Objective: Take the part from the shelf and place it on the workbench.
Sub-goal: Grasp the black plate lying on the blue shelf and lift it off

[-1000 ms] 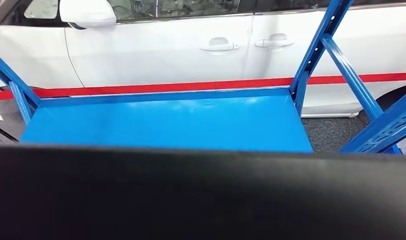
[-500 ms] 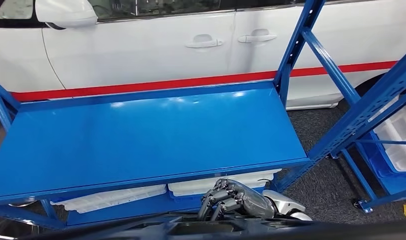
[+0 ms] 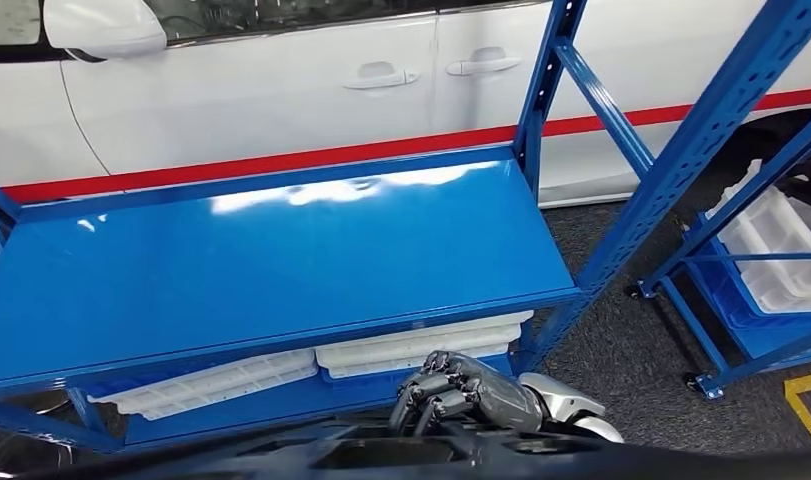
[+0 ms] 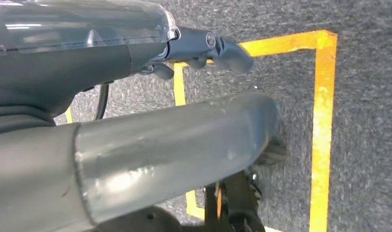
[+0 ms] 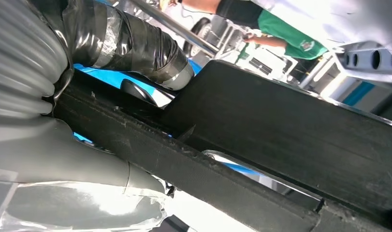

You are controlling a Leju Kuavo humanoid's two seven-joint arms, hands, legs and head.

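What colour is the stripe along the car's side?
Red stripe on the white car; clearest in the head view.

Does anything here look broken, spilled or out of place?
Nothing looks spilled or broken. The blue shelf top is bare, white trays lie flat on the level beneath, and the right hand grips a long black part.

white car (image 3: 281,90) with red side stripe behind; white trays (image 3: 421,350) on the lower level; second blue rack (image 3: 751,290) holding a white tray; grey carpet (image 3: 631,350); yellow floor tape (image 4: 324,121); person in green shirt (image 5: 285,36).
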